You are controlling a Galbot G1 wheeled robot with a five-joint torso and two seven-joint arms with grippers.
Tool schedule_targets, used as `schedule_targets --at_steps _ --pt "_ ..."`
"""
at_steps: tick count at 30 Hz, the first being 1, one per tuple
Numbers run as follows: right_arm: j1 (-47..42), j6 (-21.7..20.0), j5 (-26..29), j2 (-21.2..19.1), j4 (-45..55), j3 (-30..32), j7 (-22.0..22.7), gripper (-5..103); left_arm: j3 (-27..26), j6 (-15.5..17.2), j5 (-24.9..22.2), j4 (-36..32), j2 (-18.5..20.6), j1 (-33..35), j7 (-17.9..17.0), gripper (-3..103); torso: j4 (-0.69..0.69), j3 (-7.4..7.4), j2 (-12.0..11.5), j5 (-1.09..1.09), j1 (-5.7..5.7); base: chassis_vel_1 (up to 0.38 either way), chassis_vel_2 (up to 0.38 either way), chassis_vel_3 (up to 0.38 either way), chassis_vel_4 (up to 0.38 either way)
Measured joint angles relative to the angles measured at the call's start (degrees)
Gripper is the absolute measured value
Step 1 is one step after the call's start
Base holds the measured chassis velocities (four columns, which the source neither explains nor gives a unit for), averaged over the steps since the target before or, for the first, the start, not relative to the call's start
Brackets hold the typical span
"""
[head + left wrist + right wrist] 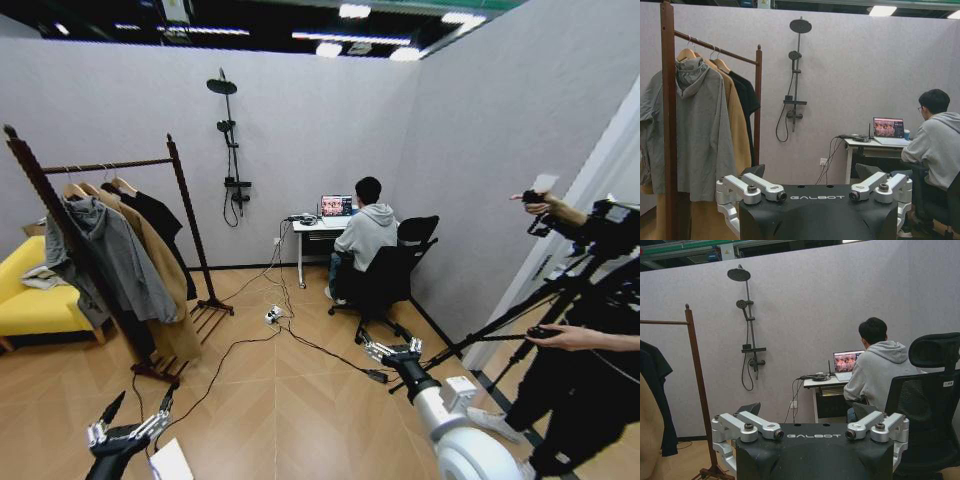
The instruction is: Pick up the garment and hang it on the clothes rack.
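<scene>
The clothes rack (105, 165) stands at the left, dark reddish-brown with knob-topped uprights (668, 100) (695, 380). A grey hooded jacket (110, 255), a tan coat (165, 300) and a black short-sleeved garment (160, 220) hang from its bar on wooden hangers. The garment (746, 97) (655, 385) hangs at the bar's far end behind the tan coat, its chest hidden. My left gripper (135, 412) (810, 172) is low in front of the rack, open and empty. My right gripper (393, 347) (807, 410) is held out to the right, also open and empty.
A yellow sofa (30, 300) sits behind the rack. Cables (250, 340) and a power strip (272, 315) lie on the wooden floor. A person sits in an office chair (385, 280) at a desk (315, 228). A tripod (520, 320) stands at the right.
</scene>
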Motion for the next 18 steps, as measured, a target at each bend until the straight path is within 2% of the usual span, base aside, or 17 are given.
schedule_targets --at_steps 18 --pt "-0.10 -0.59 -0.41 -0.25 0.62 0.41 1.25 100 0.00 0.00 0.00 0.00 0.00 0.00 0.00 100 0.00 0.00 0.00 0.00 0.00 0.000 0.000 0.000 0.000"
